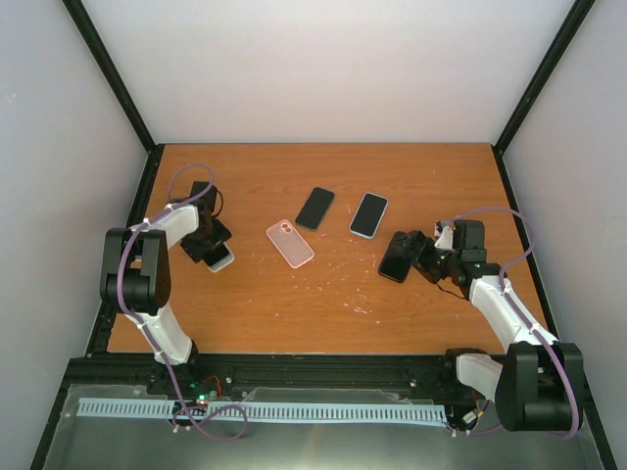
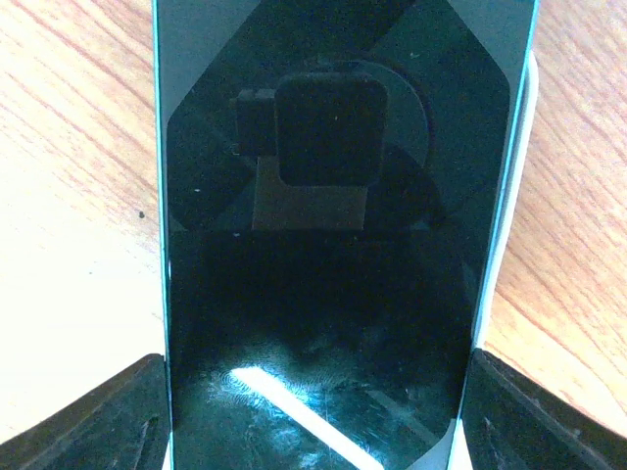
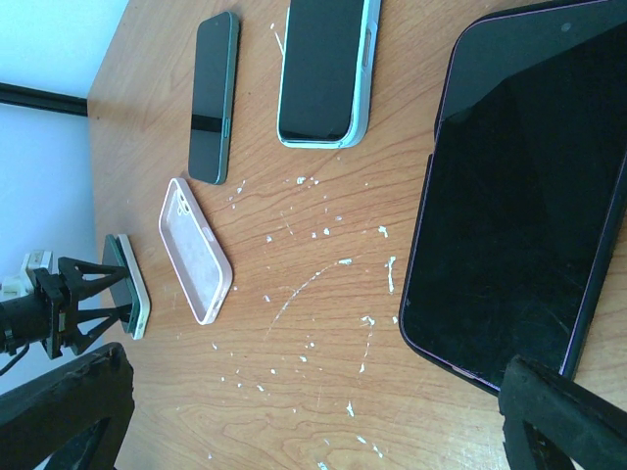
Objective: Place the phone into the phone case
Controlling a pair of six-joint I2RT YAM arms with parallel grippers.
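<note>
Four phones and two loose cases lie on the wooden table (image 1: 294, 313).

Containers:
- The pink case (image 1: 290, 244) lies flat near the middle of the table with its open side up. You have nothing in it; its inner face shows bare in the right wrist view. Nothing touches it.
- The pale blue case (image 1: 368, 214) lies toward the far side, right of centre. It is occupied by a phone, screen up.
- The white case (image 1: 221, 259) at the left side of the table has a phone held over it, not seated in it. A white border runs along one long edge in the left wrist view.

Uncased phones:
- The green-edged phone (image 1: 314, 208) lies screen up just beside the pale blue case, on its left and apart from it.
- The purple-edged phone (image 1: 395, 260) lies screen up at the right, well apart from the pink case.

End effectors:
- Your left gripper (image 1: 210, 245) is clamped on the phone over the white case. Its fingers (image 2: 98, 421) meet both long edges. From the right wrist view that phone looks tilted up off the table.
- Your right gripper (image 3: 313, 421) stands spread wide and holds nothing. One finger is at the near corner of the purple-edged phone. Whether it touches, you cannot tell.
</note>
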